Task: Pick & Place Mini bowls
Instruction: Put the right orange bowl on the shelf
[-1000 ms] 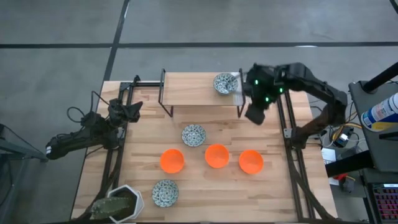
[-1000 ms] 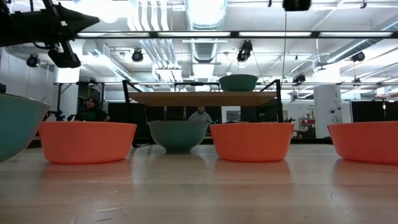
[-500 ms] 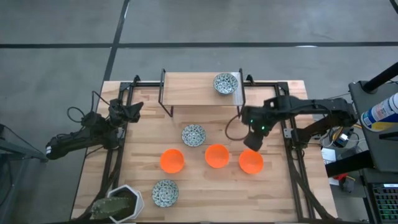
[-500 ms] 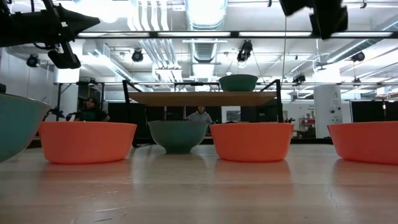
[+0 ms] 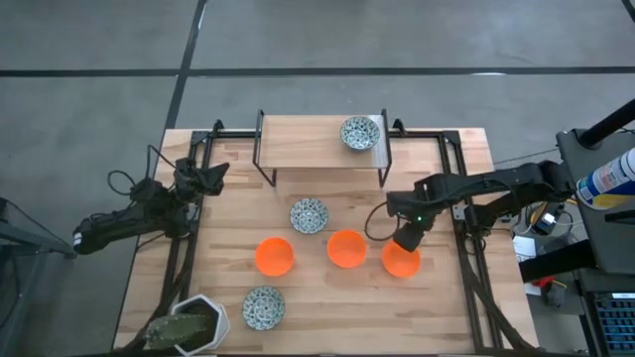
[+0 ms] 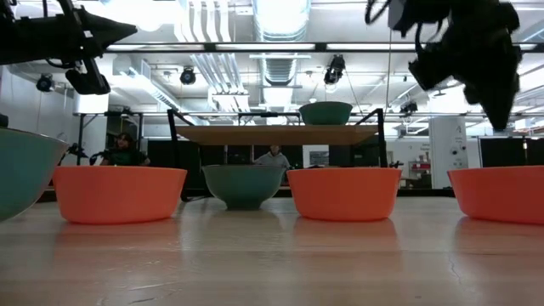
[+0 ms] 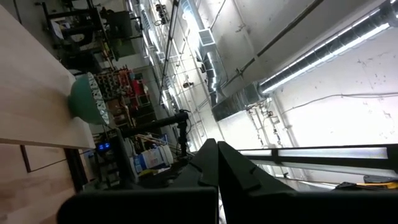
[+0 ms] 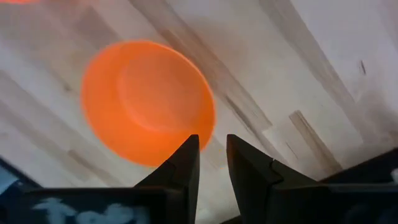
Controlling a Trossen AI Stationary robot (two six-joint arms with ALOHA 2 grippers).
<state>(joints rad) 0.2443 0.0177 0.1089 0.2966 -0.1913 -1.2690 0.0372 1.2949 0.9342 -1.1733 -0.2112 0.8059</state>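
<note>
Three orange mini bowls stand on their bases in a row on the table: left, middle, right. One speckled bowl sits behind them, another near the near edge, and a third on the raised shelf. My right gripper hovers above the right orange bowl, fingers pointing down and narrowly open, touching nothing. In the low view it hangs over that bowl. My left gripper waits shut at the table's left side.
A wooden shelf on a black wire frame stands at the far edge. A white plant pot sits at the near left corner. Black rails run along both table sides. Bare wood lies near the front right.
My right gripper has swung from beside the shelf at the far edge toward the near edge and down, ending just above the right orange bowl. No bowl has moved.
</note>
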